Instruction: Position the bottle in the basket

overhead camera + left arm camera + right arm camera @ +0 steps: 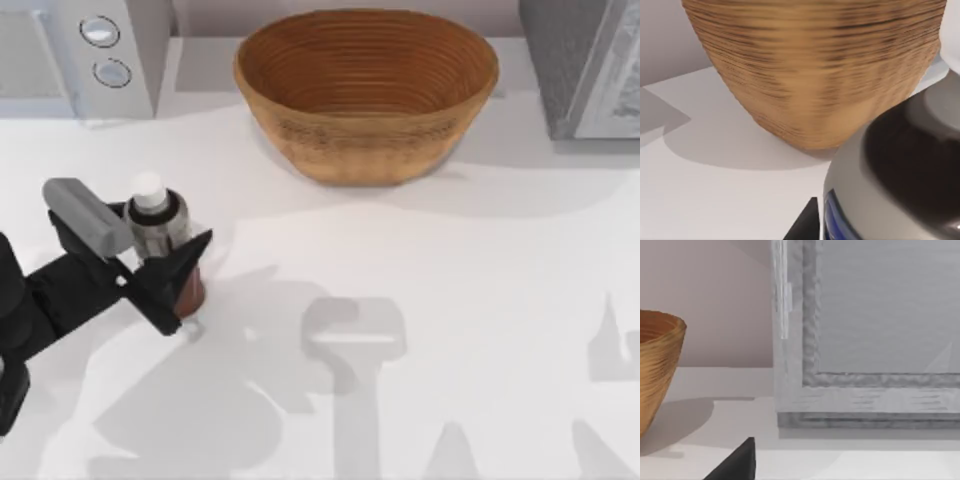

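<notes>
The bottle (160, 225), with a white cap, a grey-silver label and a reddish-brown lower part, stands upright at the table's left side. My left gripper (165, 238) is shut on it around the body, with a black finger (185, 265) in front. The basket (366, 95), tan and ribbed inside, sits at the back centre, to the right of and beyond the bottle, and holds nothing. In the left wrist view the bottle (900, 175) looms close, with the basket's outer wall (815, 75) behind it. The right wrist view shows a dark part of my right gripper (737, 462), with the basket's edge (657, 370) off to the side.
A white appliance with two round knobs (100, 50) stands at the back left. A grey box-like unit (585, 65) stands at the back right, close in the right wrist view (865, 340). The white tabletop (450, 300) stretches open across the middle and right.
</notes>
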Motion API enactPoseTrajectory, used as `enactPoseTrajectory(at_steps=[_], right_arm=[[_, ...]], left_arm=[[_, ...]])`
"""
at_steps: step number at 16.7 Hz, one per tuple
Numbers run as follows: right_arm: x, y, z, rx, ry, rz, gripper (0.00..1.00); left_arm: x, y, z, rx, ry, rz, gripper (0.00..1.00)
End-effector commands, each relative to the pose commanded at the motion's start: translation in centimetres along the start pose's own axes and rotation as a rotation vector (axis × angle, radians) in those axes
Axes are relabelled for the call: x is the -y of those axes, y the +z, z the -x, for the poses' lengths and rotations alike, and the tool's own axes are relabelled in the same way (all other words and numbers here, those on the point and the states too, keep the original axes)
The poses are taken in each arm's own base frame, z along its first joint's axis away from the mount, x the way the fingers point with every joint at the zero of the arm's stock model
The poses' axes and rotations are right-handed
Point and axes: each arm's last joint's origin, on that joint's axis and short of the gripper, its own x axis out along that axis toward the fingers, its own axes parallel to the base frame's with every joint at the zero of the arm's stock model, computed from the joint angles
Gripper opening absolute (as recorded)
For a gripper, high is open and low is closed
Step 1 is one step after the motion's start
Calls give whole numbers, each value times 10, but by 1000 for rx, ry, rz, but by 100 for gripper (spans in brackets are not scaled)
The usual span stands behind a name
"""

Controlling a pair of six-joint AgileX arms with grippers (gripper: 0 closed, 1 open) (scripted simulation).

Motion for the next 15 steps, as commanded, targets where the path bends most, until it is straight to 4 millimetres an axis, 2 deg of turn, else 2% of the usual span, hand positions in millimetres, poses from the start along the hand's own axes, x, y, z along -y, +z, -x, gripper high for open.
enactPoseTrajectory(at_steps=[3,6,11,15], right_arm=[[0,0,0,0,0,0,100],[0,0,0,0,0,0,100],[0,0,0,0,0,0,100],[0,0,0,0,0,0,100]], left_arm=[[-4,5,4,3,1,-10,0],[-14,19,18,-3,-4,-24,0],[-25,48,65,-34,-16,-6,0],[-19,69,110,-36,-14,19,0]])
